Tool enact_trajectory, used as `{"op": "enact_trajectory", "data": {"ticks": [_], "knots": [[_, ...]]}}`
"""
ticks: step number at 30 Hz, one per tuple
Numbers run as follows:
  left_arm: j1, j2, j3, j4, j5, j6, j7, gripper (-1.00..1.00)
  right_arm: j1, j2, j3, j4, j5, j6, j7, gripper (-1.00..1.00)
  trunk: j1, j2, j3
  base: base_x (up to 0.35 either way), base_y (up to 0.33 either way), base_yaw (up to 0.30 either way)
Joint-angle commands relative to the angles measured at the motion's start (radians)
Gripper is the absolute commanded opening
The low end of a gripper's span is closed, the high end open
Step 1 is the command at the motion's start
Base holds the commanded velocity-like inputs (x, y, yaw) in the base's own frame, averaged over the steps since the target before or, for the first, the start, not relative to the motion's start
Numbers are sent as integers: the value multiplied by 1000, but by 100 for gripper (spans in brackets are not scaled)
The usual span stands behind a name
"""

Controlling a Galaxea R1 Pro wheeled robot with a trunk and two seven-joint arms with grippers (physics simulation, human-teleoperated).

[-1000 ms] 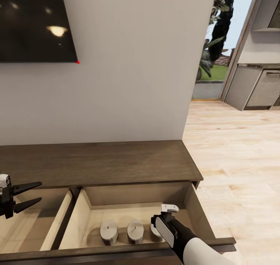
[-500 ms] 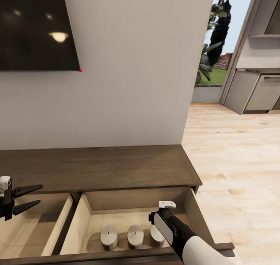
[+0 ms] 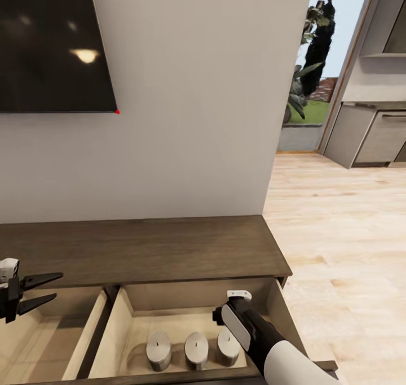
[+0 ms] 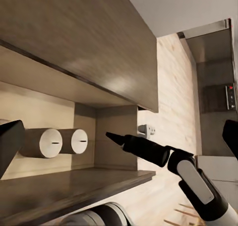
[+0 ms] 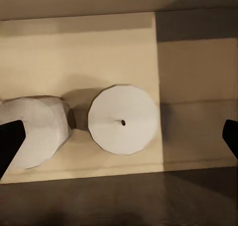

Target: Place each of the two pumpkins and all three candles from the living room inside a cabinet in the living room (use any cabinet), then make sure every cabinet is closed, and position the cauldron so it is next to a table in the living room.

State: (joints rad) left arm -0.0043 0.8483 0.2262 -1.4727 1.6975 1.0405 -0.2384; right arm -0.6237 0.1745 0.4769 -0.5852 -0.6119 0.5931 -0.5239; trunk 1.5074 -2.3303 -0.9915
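Since a second earlier the head camera had tipped upward, the whole scene sliding down the frame; against the drawer the right gripper (image 5: 119, 136) appeared to have lifted off the third candle, now fully exposed. Three candles (image 3: 194, 350) stood in a row on the pale floor of the open right-hand drawer (image 3: 285, 311) of the cabinet (image 3: 141, 246), at roughly 6 o'clock in the head view. They were short, stout grey-white cylinders with flat tops and a small wick mark; judged light, rigid, somewhat slick on the sides, best taken across the round body from above. Right gripper hung over the rightmost candle (image 5: 124, 119) with jaws spread wide, nothing between them. Left gripper (image 3: 42, 291) hovered at 8 o'clock over the adjoining open drawer (image 3: 84, 334), fingers apart and empty. Candles sat near the drawer's front wall, spaced closely, the two seen from the right wrist almost touching, so room between them was slim. Behind them the drawer floor lay bare. No pumpkins or cauldron seen here. Both drawers stood pulled out, front edges toward the robot; open wood floor (image 3: 338, 232) lay at 3 o'clock.
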Motion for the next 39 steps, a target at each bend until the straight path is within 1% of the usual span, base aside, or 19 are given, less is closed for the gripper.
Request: {"op": "enact_trajectory", "data": {"ticks": [1, 9, 27, 33, 39], "knots": [[0, 0, 1, 0, -12, 3, -10, 100, -1, 0, 2, -6, -8, 10, -9, 100, -4, 7, 2, 0, 0, 0], [0, 0, 2, 0, -15, 3, -10, 100, 0, 0, 2, -27, -9, 27, -8, 100, -35, 63, 27, -124, 0, 0], [0, 0, 0, 0, -16, 1, -9, 100, 1, 0, 2, -27, -8, 24, -8, 100, -104, 189, 84, -8, 0, 0], [0, 0, 1, 0, -22, 0, -7, 100, 1, 0, 2, -26, -8, 24, -8, 100, -127, 231, 103, -223, 0, 0], [0, -1, 0, 0, -22, -1, -7, 100, 1, 0, 2, -26, -8, 24, -7, 100, -150, 273, 121, -78, 0, 0]]}}
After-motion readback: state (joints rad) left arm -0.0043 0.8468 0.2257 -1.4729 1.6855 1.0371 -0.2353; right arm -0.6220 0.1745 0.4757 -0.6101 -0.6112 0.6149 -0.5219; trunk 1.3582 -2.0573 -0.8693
